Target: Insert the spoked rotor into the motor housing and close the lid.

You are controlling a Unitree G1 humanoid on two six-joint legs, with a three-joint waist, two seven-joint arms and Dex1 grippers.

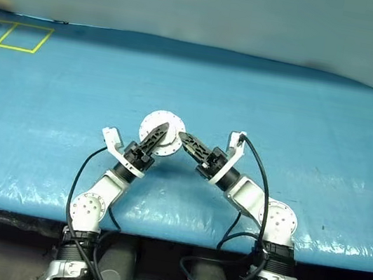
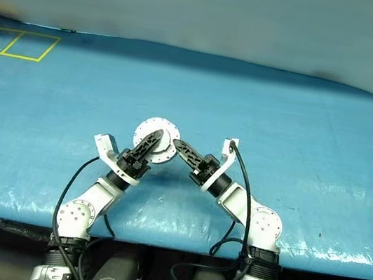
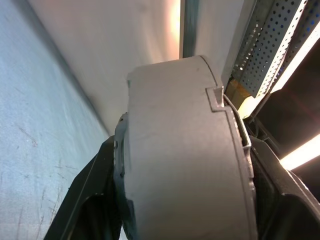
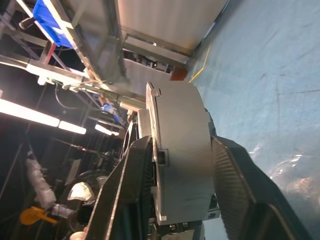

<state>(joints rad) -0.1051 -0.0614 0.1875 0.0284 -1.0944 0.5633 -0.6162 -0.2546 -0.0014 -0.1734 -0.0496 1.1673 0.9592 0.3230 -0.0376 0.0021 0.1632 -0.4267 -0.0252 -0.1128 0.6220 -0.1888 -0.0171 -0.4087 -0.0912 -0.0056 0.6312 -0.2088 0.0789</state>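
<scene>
Motor housing [image 1: 161,133] held up over the middle of the blue-covered bench [image 1: 310,167], nearer its front edge than its back, between the two grippers. Round silver face turned toward the head camera; lid [image 4: 152,150] shut flat against the housing, seam visible along the rim in the right wrist view. Spoked rotor not made out.

Left gripper [image 1: 156,135] reaching up from the front-left, fingers [image 3: 85,195] part open and straddling the grey housing wall, one on either side, pressed against it: grasping the housing. Notch in the rim seen just beside the far finger in the left wrist view.

Right gripper [image 1: 188,140] coming in from the front-right, fingers [image 4: 235,175] part open, one on each flat face of the housing-and-lid stack, touching both: clamped across it.

Yellow tape squares [image 1: 15,35] at the back-left corner of the bench.
</scene>
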